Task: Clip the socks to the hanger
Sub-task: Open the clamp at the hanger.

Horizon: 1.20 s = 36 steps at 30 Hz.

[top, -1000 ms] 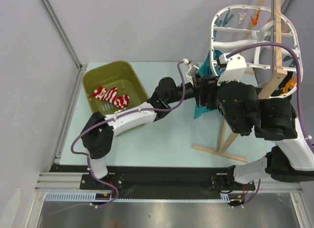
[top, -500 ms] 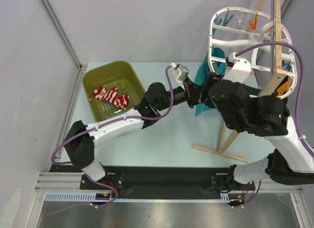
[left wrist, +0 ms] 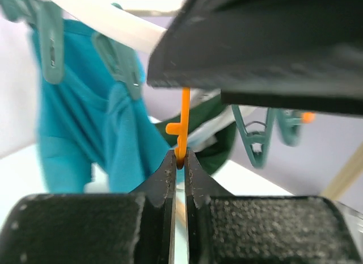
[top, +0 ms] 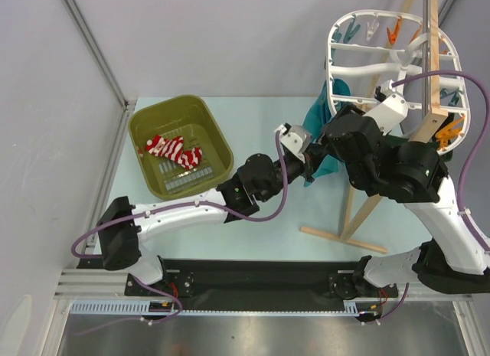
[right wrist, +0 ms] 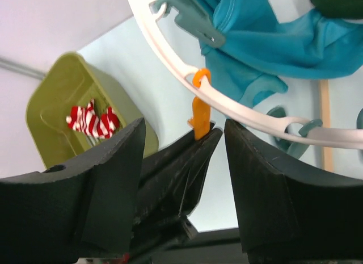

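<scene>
I am working at a table [top: 268, 226] whose pale mint top is catching soft, even light. Behind the table a grey wall [top: 214, 42] is rising, and to its left another grey wall [top: 38, 142] is closing the side. A metal post [top: 96, 50] is running between them down to the table's far left corner. Along the table's near edge a black rail [top: 260, 273] is lying, with a steel sheet [top: 253, 337] gleaming dully below it. A wooden stand [top: 337, 237] is standing on the table's right part.
</scene>
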Tool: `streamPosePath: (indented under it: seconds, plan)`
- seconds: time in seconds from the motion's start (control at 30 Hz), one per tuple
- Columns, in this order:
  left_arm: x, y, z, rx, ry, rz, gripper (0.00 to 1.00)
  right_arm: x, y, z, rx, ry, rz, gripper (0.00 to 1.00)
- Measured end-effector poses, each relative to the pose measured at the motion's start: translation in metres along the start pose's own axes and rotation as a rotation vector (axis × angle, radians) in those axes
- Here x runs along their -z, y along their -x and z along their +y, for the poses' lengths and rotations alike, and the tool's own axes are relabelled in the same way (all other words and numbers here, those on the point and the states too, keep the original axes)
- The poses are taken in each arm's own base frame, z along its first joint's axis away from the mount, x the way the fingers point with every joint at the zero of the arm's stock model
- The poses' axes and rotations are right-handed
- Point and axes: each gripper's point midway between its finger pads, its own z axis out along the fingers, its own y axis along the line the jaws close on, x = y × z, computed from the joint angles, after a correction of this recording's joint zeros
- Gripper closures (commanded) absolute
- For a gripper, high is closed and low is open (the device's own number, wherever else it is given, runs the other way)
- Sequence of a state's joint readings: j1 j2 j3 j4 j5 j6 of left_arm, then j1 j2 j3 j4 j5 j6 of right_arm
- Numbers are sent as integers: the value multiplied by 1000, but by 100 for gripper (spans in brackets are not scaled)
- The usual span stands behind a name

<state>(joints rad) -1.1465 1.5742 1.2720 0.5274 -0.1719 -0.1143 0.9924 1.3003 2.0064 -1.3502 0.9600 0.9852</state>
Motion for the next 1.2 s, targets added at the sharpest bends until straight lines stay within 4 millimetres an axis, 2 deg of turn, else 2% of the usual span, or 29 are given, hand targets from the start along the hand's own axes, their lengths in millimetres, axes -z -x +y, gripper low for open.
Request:
streamPosePath:
  seconds: [0.23,0.27,0.3,0.37,0.4,0.5,0.53,0.57,0.63,0.73,0.87,0.93,1.07,1.13,1.2]
  plan:
    - [6,6,5,-140,138,-26,100,-5,3,-5,-31,-23,0,39]
    - [6,6,6,-150,146,-23,88,-5,2,-5,-26,-24,1,39]
    - [6,6,6,-161,152,-16,73,-5,1,-7,-15,-25,4,38]
    - [5,5,8,-186,158,5,35,-6,-1,-9,9,-27,11,38]
    - [5,4,8,-188,160,12,33,-6,-3,-11,21,-26,17,38]
    - [11,-1,7,-162,143,32,34,-3,-5,-14,61,-12,36,38]
    - [17,-5,7,-151,137,44,39,-1,-4,-15,72,-5,40,38]
    - [23,-8,6,-134,124,52,50,1,-4,-16,84,4,45,39]
    - [34,-10,2,-91,83,61,57,6,-2,-18,106,25,56,39]
    - [42,-6,-15,-30,-25,41,57,12,-1,-20,144,57,71,40]
    - [36,4,-44,34,-174,-7,41,16,1,-15,190,99,85,41]
    - [26,2,-54,43,-215,-4,33,17,0,-11,214,114,90,41]
    - [-6,-6,-68,40,-260,4,25,15,-4,-4,253,130,97,41]
    - [-14,-11,-67,40,-259,2,23,14,-2,-6,277,116,87,40]
    - [-20,-6,-66,39,-256,-11,23,13,2,-8,282,106,71,40]
